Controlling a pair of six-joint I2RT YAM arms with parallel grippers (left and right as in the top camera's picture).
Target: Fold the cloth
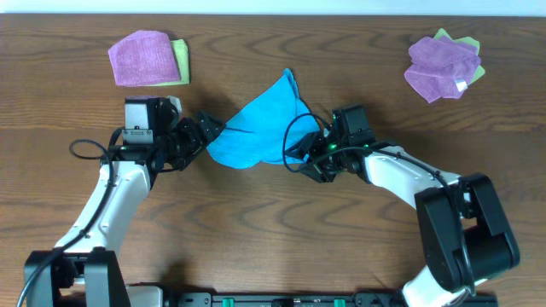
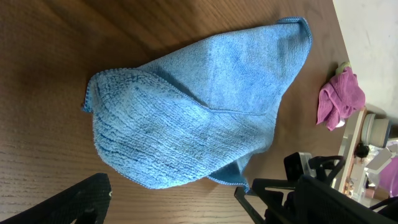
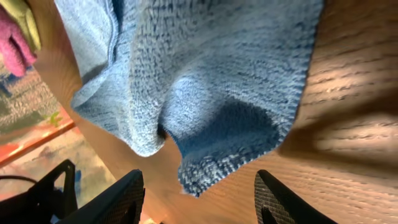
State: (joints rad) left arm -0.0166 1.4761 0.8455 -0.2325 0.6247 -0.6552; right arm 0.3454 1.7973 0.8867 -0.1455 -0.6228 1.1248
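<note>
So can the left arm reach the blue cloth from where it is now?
Probably yes. The left gripper sits open right beside the near edge of the cloth, with nothing lying between them. The right gripper is at the cloth's far side, so it should not block.

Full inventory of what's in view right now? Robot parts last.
blue cloth: 1, sky blue, table centre, rumpled
purple cloth: 1, purple, top left of overhead view, folded
green cloth: 1, light green, edge showing beside the purple cloth
purple pile: count unclear, purple, top right, crumpled
green scraps: count unclear, light green, peeking from the pile
table: 1, dark wood
left gripper: 1, black, open, at cloth's left edge
right gripper: 1, black, open, at cloth's right edge
</note>
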